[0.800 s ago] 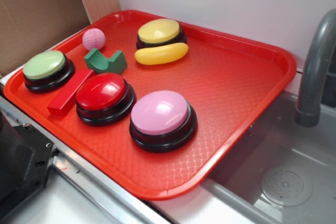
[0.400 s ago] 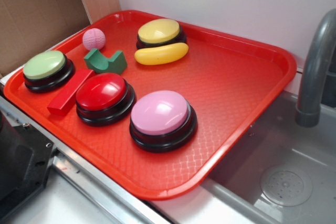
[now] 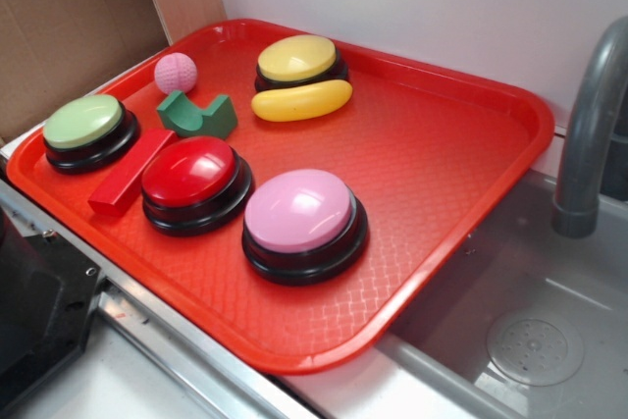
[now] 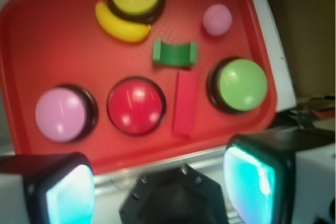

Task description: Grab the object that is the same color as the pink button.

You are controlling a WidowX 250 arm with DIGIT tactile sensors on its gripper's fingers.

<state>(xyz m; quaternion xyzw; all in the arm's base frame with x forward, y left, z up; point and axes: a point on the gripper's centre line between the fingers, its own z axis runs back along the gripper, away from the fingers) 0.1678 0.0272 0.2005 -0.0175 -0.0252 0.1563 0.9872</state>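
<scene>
Change: we see nothing moved on tray (image 3: 461, 134) vs earlier.
Gripper (image 4: 160, 182): fingers spread, empty.
Pink ball (image 4: 217, 19): round, no long axis; far ahead of gripper, right.
Pink button (image 4: 61, 114): ahead-left.

Landmark: red tray (image 3: 461, 159), beside a grey sink (image 3: 530, 340) with a faucet (image 3: 589, 134).
Far edge: yellow button (image 3: 297, 58), banana (image 3: 301, 100) touching it.
Right end: green button (image 3: 86, 125).
Middle: green arch block (image 3: 196, 115), red block (image 3: 128, 174), red button (image 3: 191, 176).

Toy kitchen setup, grey sink basin (image 3: 520, 321), faucet (image 3: 589, 134), cardboard backdrop (image 3: 69, 26)
</scene>
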